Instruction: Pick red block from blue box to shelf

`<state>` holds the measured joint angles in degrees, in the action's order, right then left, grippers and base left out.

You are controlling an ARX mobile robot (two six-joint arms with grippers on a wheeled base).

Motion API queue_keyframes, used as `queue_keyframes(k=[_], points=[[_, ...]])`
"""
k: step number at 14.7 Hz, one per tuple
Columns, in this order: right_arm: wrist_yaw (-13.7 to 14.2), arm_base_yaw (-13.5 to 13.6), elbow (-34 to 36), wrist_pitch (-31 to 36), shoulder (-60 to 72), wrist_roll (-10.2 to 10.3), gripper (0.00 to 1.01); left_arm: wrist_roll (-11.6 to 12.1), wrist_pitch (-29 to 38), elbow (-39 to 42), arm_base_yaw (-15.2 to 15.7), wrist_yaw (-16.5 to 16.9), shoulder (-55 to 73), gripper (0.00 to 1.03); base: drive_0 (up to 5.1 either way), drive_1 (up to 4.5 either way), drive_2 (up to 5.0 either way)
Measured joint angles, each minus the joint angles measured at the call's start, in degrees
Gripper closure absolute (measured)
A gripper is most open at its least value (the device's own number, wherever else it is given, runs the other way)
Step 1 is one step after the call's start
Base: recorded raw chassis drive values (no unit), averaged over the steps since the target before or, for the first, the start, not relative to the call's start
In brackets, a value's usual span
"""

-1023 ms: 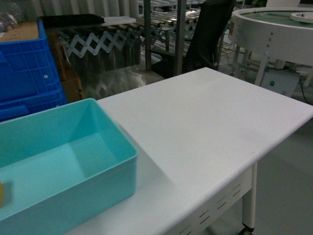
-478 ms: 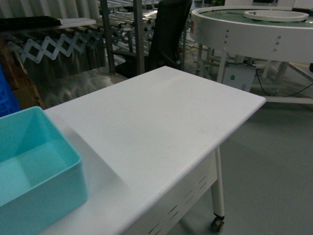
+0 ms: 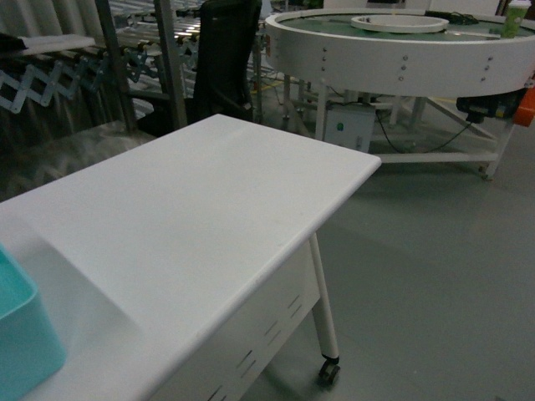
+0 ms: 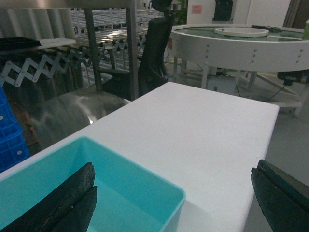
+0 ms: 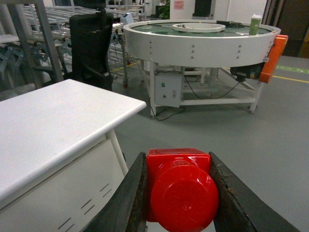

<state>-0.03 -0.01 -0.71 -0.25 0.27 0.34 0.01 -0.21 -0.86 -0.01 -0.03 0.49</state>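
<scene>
Right wrist view: the right claw (image 5: 177, 193) clamps the small glossy red plastic brick (image 5: 179, 186), stud toward the lens, at bottom centre above grey floor beside the white table (image 5: 53, 121). Light, rigid and slick, it likely holds best by its flat sides. The left claw (image 4: 169, 203) gapes over the shallow turquoise plastic tray (image 4: 145, 180).

Your right gripper (image 5: 179, 193): red block (image 5: 179, 186) clamped between both fingers (stud facing camera). White table (image 5: 53, 121) at left; round white platform (image 5: 203, 36) beyond.
</scene>
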Motion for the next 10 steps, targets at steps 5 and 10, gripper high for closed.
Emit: queue_keyframes(k=[5, 10], points=[[0.0, 0.0, 0.0, 0.0, 0.0, 0.0, 0.73, 0.0, 0.0, 0.0, 0.0, 0.0, 0.0, 0.05, -1.4, -1.4, -1.4], [0.0, 0.0, 0.0, 0.02, 0.0, 0.0, 0.73, 0.0, 0.0, 0.0, 0.0, 0.0, 0.0, 0.05, -1.4, -1.38, -1.4]])
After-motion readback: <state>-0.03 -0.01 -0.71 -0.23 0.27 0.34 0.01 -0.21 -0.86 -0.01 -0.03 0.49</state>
